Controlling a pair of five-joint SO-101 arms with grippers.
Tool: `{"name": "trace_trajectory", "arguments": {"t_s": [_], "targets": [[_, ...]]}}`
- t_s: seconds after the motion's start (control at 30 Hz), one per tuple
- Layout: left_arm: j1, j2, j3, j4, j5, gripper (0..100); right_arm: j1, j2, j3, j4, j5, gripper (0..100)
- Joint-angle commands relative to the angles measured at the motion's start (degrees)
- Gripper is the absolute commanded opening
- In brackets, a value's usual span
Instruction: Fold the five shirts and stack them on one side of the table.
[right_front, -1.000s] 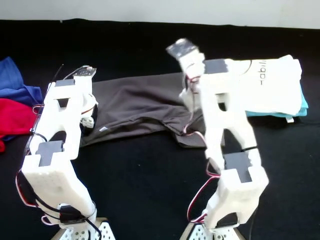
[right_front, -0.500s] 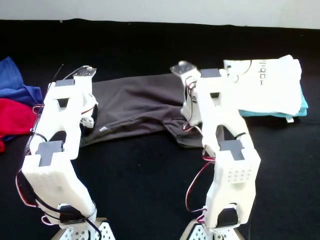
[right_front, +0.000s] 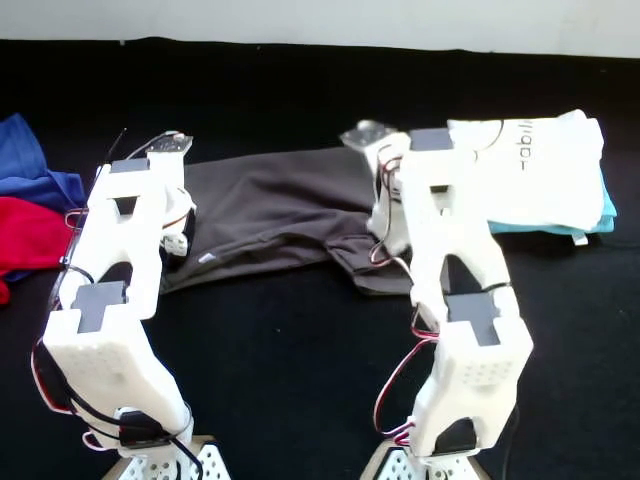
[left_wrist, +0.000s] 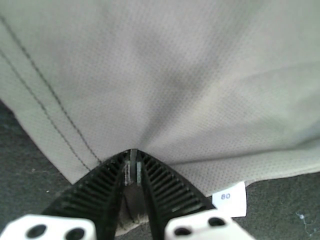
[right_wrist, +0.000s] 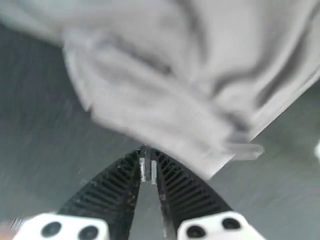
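Grey shirt (right_front: 280, 215) lies mid-table (right_front: 300, 380), long axis left-right across the frame, only partly flattened and bunched at its right end. An arm sits at each end.

Left gripper (left_wrist: 132, 156) is at the left end, jaws closed on the hem, and the cloth puckers into the tip. Right gripper (right_wrist: 146, 156) is at the bunched right end, jaws together and the tip touching the fabric edge. I can't confirm it has cloth.

White shirt (right_front: 540, 170) sits folded on the teal shirt (right_front: 605, 205) at upper right. Blue shirt (right_front: 25, 160) and red shirt (right_front: 25, 235) lie unfolded at far left.
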Motion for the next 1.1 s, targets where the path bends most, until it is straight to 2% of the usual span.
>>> {"name": "trace_trajectory", "arguments": {"t_s": [0.0,0.07,0.2,0.53,0.77,0.83,1.0,1.07], "targets": [[0.5,0.5,-1.0,-1.9,0.4,1,0.7,0.0,-2.2,-10.3,-1.4,0.6],[0.5,0.5,-1.0,-1.9,0.4,1,0.7,3.3,-2.6,-13.4,-4.5,0.6],[0.5,0.5,-0.9,-1.9,0.4,1,0.7,8.9,-2.6,-15.1,-5.3,0.6],[0.5,0.5,-1.0,-1.9,0.4,1,0.6,7.4,-3.4,4.0,-5.0,0.6],[0.5,0.5,-1.0,-1.9,0.4,1,0.7,4.6,-3.3,7.1,-3.8,0.6],[0.5,0.5,-1.0,-1.9,0.4,1,1.5,4.5,-3.8,4.6,-2.5,0.6],[0.5,0.5,-1.0,-1.9,0.4,1,7.4,6.8,-4.4,-12.4,-2.4,0.6],[0.5,0.5,-1.0,-1.9,0.4,1,9.5,10.8,-5.7,-16.2,-2.4,0.6]]}}
